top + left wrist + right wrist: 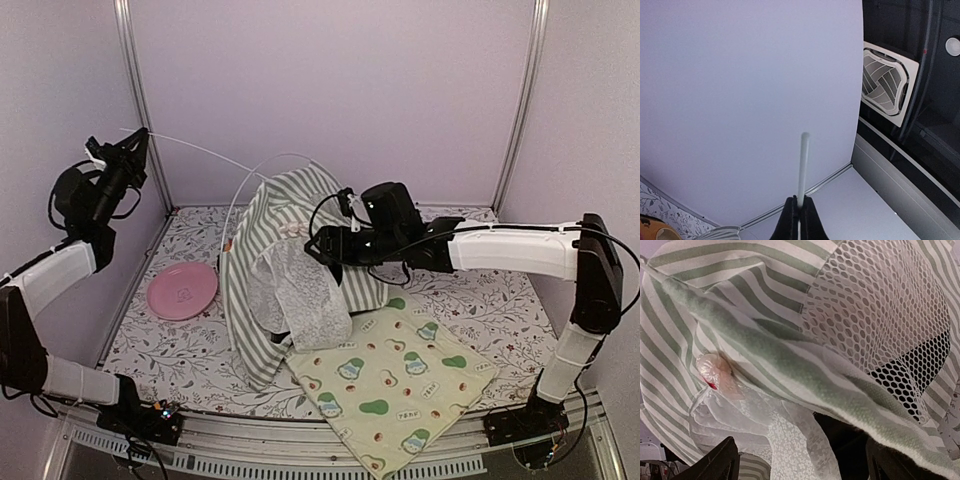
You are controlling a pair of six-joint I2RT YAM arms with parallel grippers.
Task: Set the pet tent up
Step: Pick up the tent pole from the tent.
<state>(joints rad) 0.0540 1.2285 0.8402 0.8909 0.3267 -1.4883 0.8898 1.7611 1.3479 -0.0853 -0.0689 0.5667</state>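
While left pincer (799,205) clamps white pole (803,165) | right pincer (800,447) gapes wide at pet tent (765,315)

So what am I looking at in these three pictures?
Two robot arms, each ending in a two-finger gripper. The wide picture looks down from above; the other two come from cameras on the wrists. On the flowery table lie a half-raised striped pet tent, an avocado-print mat and a pink dish. The left gripper, raised high, pinches a thin white pole of the tent. The right gripper is open, close against the tent's lace curtain.
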